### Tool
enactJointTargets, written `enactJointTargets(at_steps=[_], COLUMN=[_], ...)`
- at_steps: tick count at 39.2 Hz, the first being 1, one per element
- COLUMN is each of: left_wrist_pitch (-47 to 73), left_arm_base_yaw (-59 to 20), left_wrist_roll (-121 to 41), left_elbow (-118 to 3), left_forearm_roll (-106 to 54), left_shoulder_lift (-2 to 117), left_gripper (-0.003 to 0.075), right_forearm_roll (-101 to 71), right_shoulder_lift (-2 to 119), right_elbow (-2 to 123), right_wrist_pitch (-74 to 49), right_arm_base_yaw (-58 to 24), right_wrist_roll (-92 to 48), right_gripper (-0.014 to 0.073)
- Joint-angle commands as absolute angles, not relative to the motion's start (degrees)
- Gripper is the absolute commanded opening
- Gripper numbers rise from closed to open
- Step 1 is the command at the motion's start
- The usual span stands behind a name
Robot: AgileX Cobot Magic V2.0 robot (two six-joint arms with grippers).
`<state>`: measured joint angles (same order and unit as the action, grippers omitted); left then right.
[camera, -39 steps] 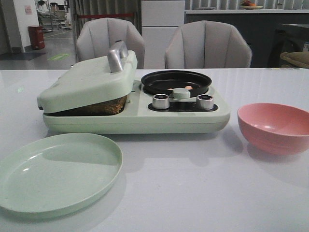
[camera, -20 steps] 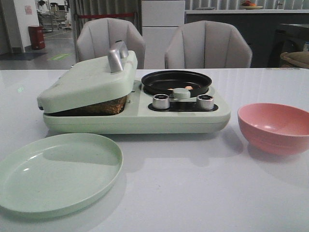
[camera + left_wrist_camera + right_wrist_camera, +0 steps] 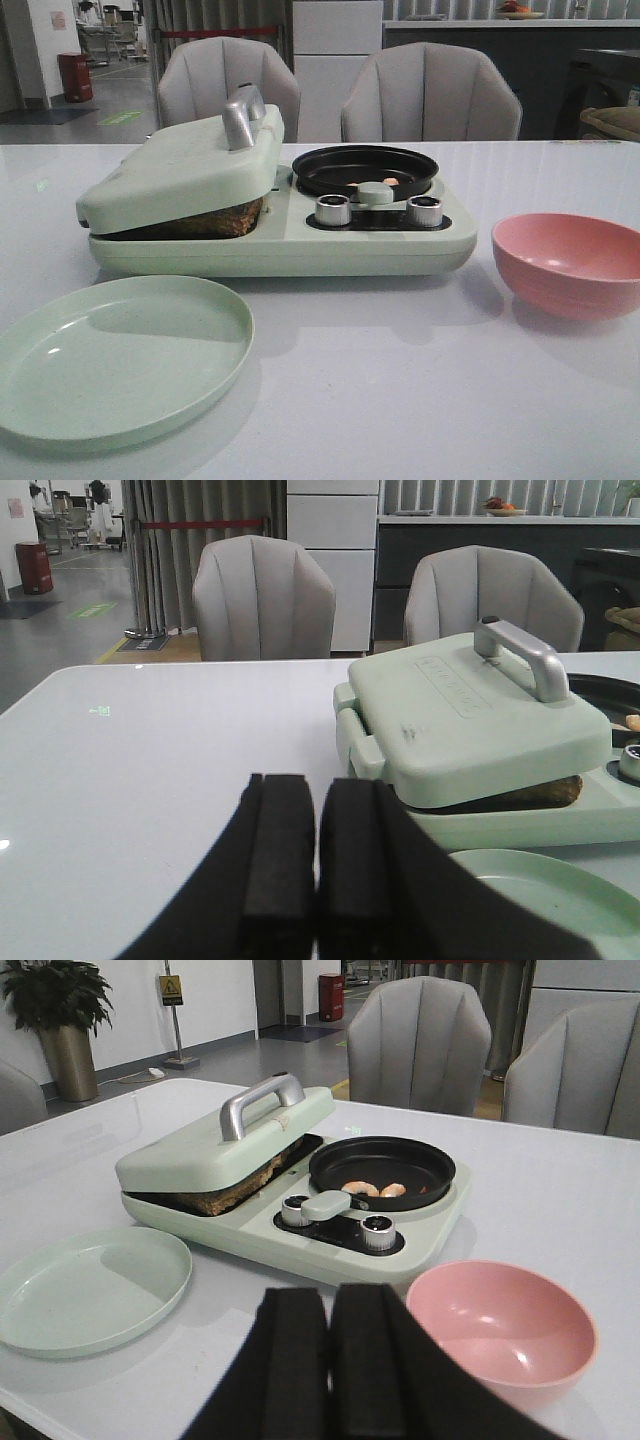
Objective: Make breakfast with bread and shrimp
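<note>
Green breakfast maker (image 3: pixel 280 240): bread (image 3: pixel 215 220) toasts under its lid (image 3: pixel 180 175), shrimp (image 3: pixel 370 1189) sit in the pan (image 3: pixel 382 1170). Both grippers, left (image 3: pixel 297 865) and right (image 3: pixel 330 1360), pressed together, empty. Next probably lifting the lid handle (image 3: pixel 243 115).

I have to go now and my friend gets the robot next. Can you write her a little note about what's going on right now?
Left gripper: shut, holding nothing, held back from the breakfast maker.
Right gripper: shut, holding nothing, also held back.
The bread sits in the press under the lid, which rests tilted on it, not fully down.
The shrimp lie in the black pan.
The green plate and pink bowl have nothing in them.
Done: bread and shrimp loaded.
Probably left: lift the lid by its handle and serve the food.
</note>
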<state>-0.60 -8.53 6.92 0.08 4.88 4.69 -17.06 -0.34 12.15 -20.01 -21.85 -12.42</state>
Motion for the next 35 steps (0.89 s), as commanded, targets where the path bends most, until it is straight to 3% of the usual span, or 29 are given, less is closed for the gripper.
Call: enactJointTargets(at_steps=[1, 5, 35], left_wrist_pitch=[-6.73, -5.39, -5.03], left_arm_base_yaw=[-8.40, -8.40, -7.22], left_wrist_roll=[7.65, 7.65, 7.65], left_elbow=[0.30, 1.61, 1.51], left_forearm_roll=[4.83, 4.83, 4.83], left_shoulder_lift=[2.62, -1.71, -1.35], left_gripper=[0.0114, 0.0114, 0.0114], right_forearm_roll=[-17.25, -17.25, -17.25], right_shoulder_lift=[0.86, 0.86, 0.85], right_elbow=[13.67, 13.67, 13.67], right_wrist_pitch=[-15.07, -15.07, -15.54], right_arm_base_yaw=[-21.94, -21.94, -21.94], right_wrist_roll=[-12.88, -12.88, -12.88], right_gripper=[0.0153, 0.0153, 0.0153])
